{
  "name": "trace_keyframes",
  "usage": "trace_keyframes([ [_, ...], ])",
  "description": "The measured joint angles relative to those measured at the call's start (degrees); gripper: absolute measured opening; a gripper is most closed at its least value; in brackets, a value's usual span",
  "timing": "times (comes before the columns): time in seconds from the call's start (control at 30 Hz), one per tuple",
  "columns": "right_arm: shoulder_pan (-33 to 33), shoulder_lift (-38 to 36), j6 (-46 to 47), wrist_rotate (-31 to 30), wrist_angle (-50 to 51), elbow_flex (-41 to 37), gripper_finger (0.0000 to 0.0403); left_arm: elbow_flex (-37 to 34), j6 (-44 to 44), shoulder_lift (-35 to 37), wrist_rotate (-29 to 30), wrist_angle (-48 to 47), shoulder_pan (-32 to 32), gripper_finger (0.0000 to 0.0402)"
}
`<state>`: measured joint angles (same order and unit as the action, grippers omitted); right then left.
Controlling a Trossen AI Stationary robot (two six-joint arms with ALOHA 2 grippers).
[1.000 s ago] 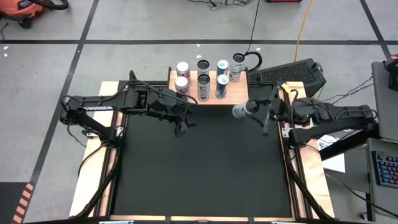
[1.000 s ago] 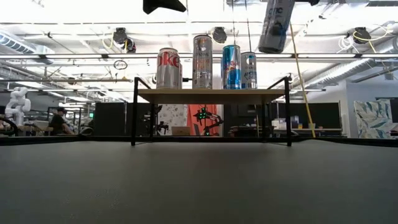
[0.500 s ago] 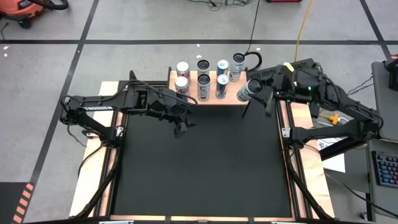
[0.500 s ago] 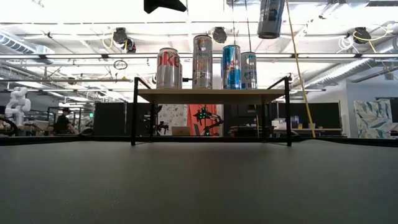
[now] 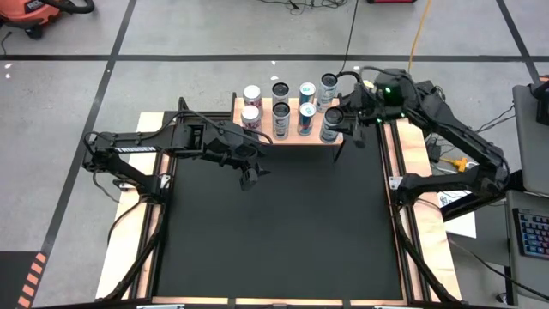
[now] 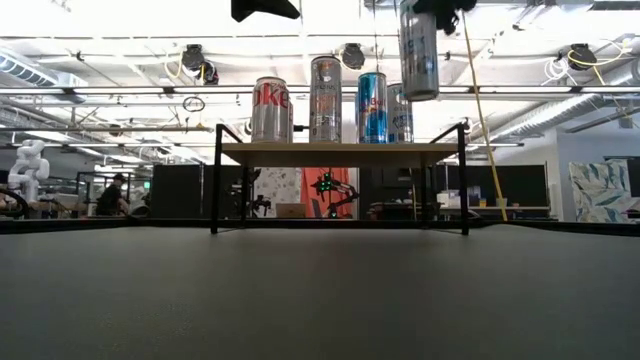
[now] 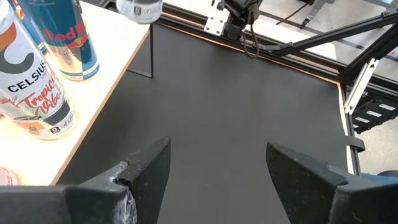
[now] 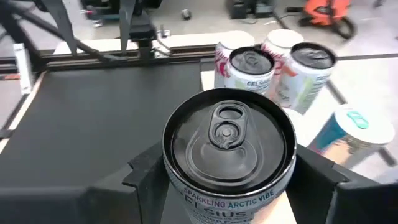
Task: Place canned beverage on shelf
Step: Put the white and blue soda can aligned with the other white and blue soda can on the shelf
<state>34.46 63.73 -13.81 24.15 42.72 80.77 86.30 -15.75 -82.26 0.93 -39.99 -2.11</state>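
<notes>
The step in hand is placement: above the right end of the low light-wood shelf with black metal legs, the right claw is clamped on a tall silver beverage can, upright, long axis vertical, tab end up. Next: lower straight down onto bare wood. The left claw waits, fingers apart, over the black table.

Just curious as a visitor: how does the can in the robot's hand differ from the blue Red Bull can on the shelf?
The held can hangs in the air, gripped by the right hand; the blue Red Bull can stands on the wooden shelf. The held can looks silver-grey, the Red Bull can blue. Both are upright, slim drink cans.
</notes>
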Motion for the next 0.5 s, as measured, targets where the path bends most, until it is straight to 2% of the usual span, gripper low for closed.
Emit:
trace_keyframes([
  [0.2, 7.6, 3.5, -5.0, 12.2, 0.0, 0.0, 0.0233, 0.0, 0.0, 0.0, 0.0, 0.0, 0.0, 0.0267],
  [0.5, 15.8, 6.9, -17.9, 32.5, 3.0, 0.1, 0.0235, 0.0, 0.0, 0.0, 0.0, 0.0, 0.0, 0.0267],
])
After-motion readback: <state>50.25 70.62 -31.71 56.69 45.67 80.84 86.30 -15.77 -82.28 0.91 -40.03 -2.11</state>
